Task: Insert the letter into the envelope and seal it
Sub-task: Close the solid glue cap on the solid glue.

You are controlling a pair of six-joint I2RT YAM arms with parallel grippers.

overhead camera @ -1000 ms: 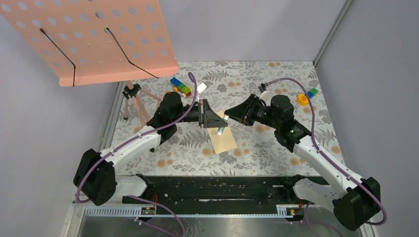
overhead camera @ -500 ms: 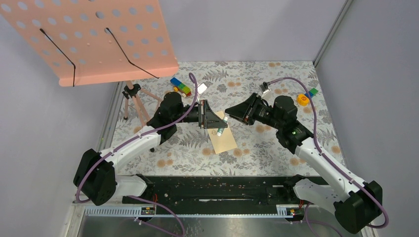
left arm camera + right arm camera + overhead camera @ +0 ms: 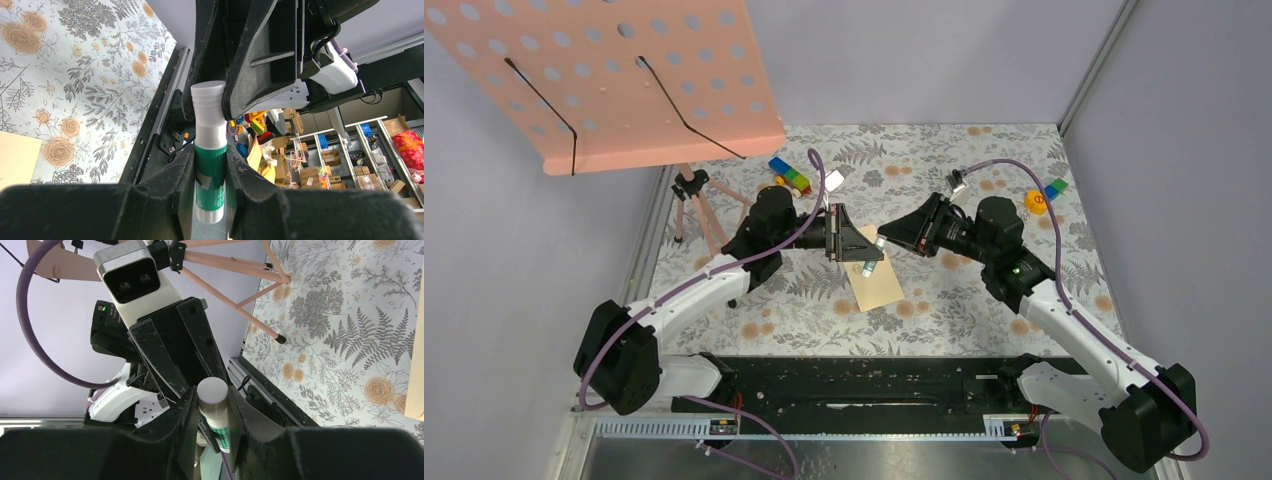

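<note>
- Tan envelope [image 3: 879, 285] flat on the floral tabletop [image 3: 944, 300], just beneath the two meeting arms; no letter seen apart from it, so probably tucked inside already.
- Above it, glue stick [image 3: 210, 150] clamped by its green body in the left fingers [image 3: 255, 200]; right fingers [image 3: 177, 435] closed round its white cap [image 3: 208, 97].
- Step in hand, by the look: uncapping before sealing.
- Next: right fingers let go of the cap, left grip firm, then glue to the flap.

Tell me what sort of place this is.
Likely a robot test cell inside a lab or workshop: a left arm and right arm bolted to a rail at the edge of a floral-covered table, grey enclosure walls, and in the left wrist view storage shelves crammed with cardboard boxes.
</note>
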